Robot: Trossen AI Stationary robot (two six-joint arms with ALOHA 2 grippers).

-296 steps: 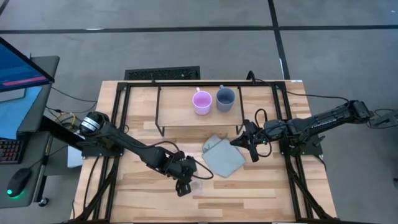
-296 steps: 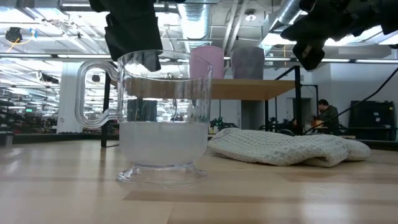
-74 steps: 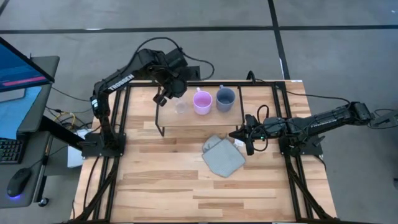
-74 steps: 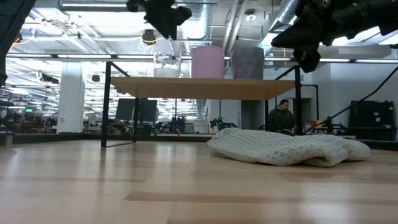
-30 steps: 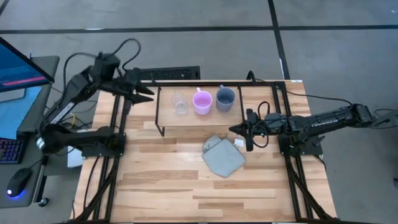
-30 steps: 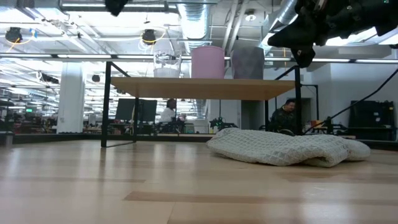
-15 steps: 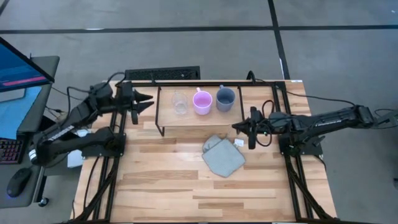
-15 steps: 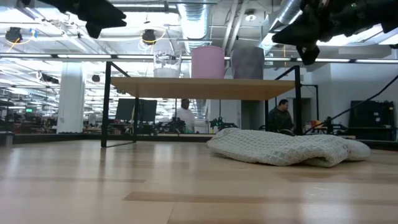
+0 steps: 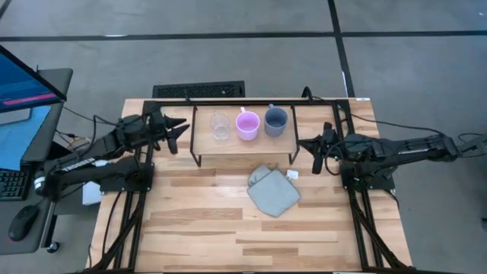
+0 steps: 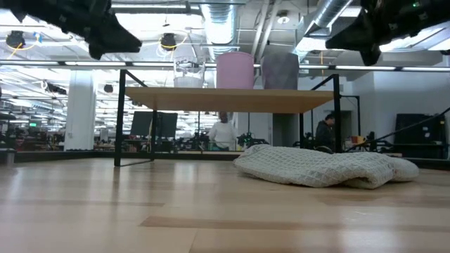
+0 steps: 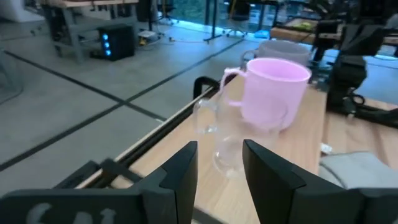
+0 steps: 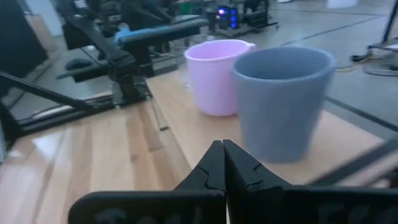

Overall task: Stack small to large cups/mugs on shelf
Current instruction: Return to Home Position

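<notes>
Three vessels stand in a row on the shelf (image 9: 243,144), a light board on black wire legs. They are a clear glass cup (image 9: 221,125), a pink mug (image 9: 246,124) and a blue-grey mug (image 9: 275,121). The low view shows the same glass cup (image 10: 188,74), pink mug (image 10: 235,70) and blue-grey mug (image 10: 280,71) on the shelf (image 10: 232,99). My left gripper (image 9: 179,131) hovers open off the shelf's left end, facing the glass cup (image 11: 221,140). My right gripper (image 9: 306,143) is shut off the shelf's right end, pointing at the blue-grey mug (image 12: 280,99).
A grey-green cloth (image 9: 272,190) lies crumpled on the table in front of the shelf, with a small white tag (image 9: 292,174) beside it. Black frame rails run along the table's left and right sides. People (image 10: 223,131) move in the room behind.
My left arm has risen from low over the table, bringing its open gripper beside the shelf's left end. My right gripper has drawn back toward the far edge and slightly toward the table's right edge, away from the cloth, staying shut. The glass cup has moved from the table onto the shelf; the two mugs have not moved.
</notes>
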